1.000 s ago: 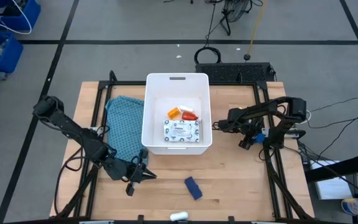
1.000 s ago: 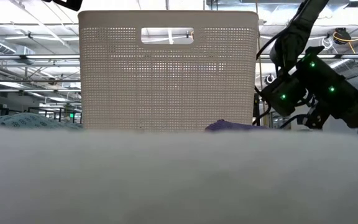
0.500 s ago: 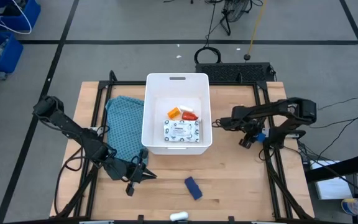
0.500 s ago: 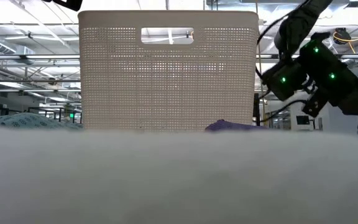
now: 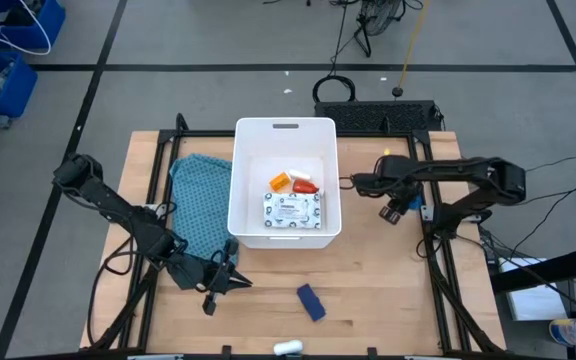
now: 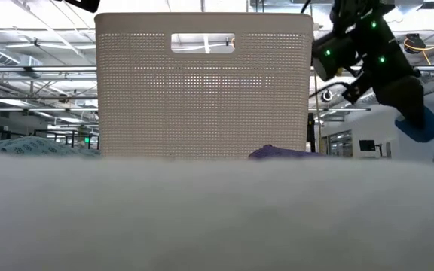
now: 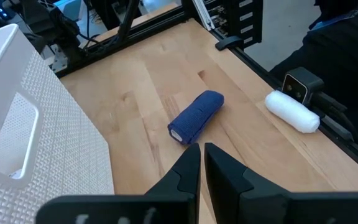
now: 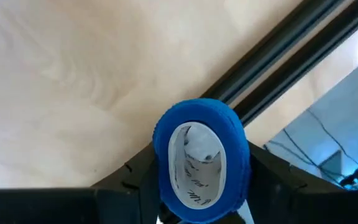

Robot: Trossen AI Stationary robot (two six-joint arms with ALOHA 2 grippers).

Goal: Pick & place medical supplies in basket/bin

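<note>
A: Item one, container?

B: Large white rectangular plastic tub (image 5: 238,170) with perforated walls, rounded corners and a handle slot on its far short side, standing mid-table with its long axis running front to back.

A: Contents?

B: Flat white printed packet (image 5: 292,209), lying flat toward the near end; the print is too small to read. Beyond it an orange pill bottle (image 5: 280,182) and a small red bottle (image 5: 305,186), side by side, both on their sides.

A: Loose stock on the light wooden table (image 5: 378,290)?

B: Dark blue cloth roll (image 5: 310,302) (image 7: 195,116), near the front edge, long axis diagonal, one flat end showing a white core toward the left wrist camera. A small white tube (image 5: 288,347) (image 7: 292,111) at the very front edge. No legible label on either.

A: Right gripper?

B: The right gripper (image 5: 394,208) hangs in the air just right of the tub. In its wrist view the fingers are closed against a bright blue tape roll (image 8: 200,160), gripped from both sides, its open end facing the camera, with dark printing on the white inner core that cannot be read.

A: Left gripper?

B: The left gripper (image 5: 227,281) (image 7: 201,157) hangs in the air at the tub's near left corner, fingers nearly together with only a thin gap and nothing between them, pointing toward the dark blue roll.

A: Other?

B: Teal patterned cloth (image 5: 200,200), crumpled, touching the tub's left wall.
</note>
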